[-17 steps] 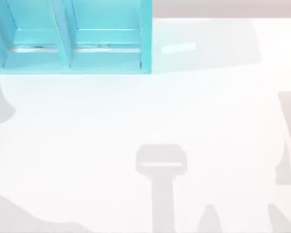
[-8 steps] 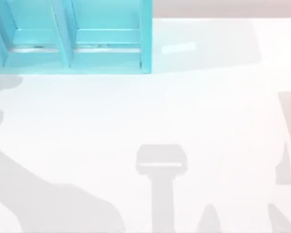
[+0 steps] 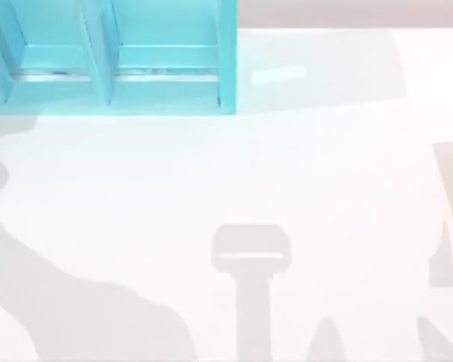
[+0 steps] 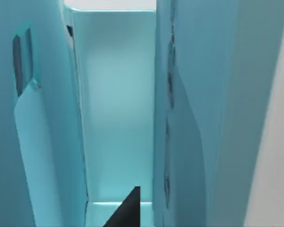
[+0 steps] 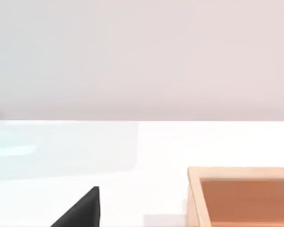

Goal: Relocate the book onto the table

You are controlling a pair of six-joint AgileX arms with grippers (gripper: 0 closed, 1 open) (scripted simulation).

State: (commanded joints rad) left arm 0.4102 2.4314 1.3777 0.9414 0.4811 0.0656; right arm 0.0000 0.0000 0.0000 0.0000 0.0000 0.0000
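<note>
Our left gripper faces into a compartment of the teal shelf unit at the white table's far left; we cannot tell its opening, nor locate the book.

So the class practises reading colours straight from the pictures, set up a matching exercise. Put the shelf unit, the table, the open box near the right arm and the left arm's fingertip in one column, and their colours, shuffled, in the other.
Things
1. shelf unit
2. table
3. open box
4. left fingertip

Colours
A. white
B. black
C. teal
D. orange-brown

Pairs: 1-C, 2-A, 3-D, 4-B
</note>
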